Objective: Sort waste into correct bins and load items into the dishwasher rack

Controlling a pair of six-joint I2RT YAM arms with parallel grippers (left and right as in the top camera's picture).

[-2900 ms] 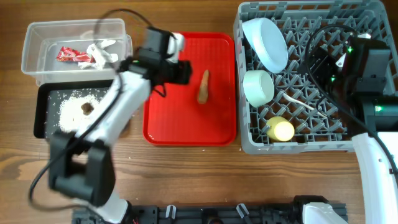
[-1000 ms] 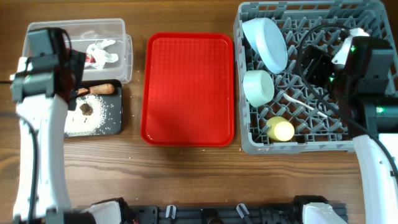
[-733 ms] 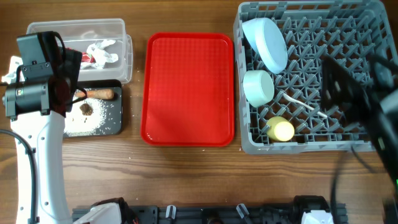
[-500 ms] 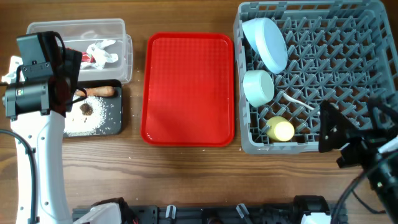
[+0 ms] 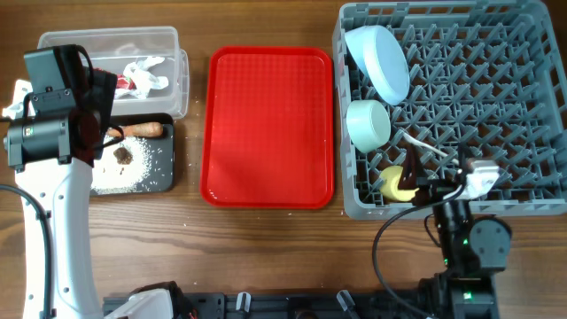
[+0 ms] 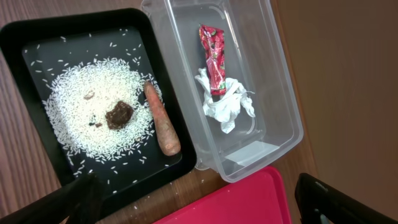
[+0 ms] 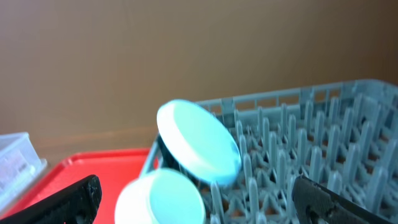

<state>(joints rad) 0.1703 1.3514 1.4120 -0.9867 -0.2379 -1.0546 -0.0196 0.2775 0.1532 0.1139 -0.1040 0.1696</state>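
The red wrapper [image 6: 212,59] and white tissue [image 6: 225,102] lie in the clear tub [image 6: 280,81]. The rice [image 6: 81,112], brown lump [image 6: 119,114] and carrot lie in the black tray [image 6: 37,31]. My left gripper [image 6: 205,208] is open and empty above the tray's edge [image 5: 104,115]. The grey rack [image 5: 514,89] holds a large pale-blue bowl [image 5: 379,60], a smaller bowl [image 5: 368,124], the yellow cup [image 5: 399,186] and the white spoon [image 5: 425,146]. My right gripper [image 7: 199,211] is open and empty, above the rack's front edge [image 5: 430,182].
The flat red tray [image 5: 270,124] lies bare between the bins and the rack. A few rice grains lie on the wooden table [image 5: 266,248] beside the black tray. The right arm's base stands at the front right.
The carrot went from the red tray into the black tray and was let go. The right arm has drawn back from above the rack to its front edge. The left arm is still.
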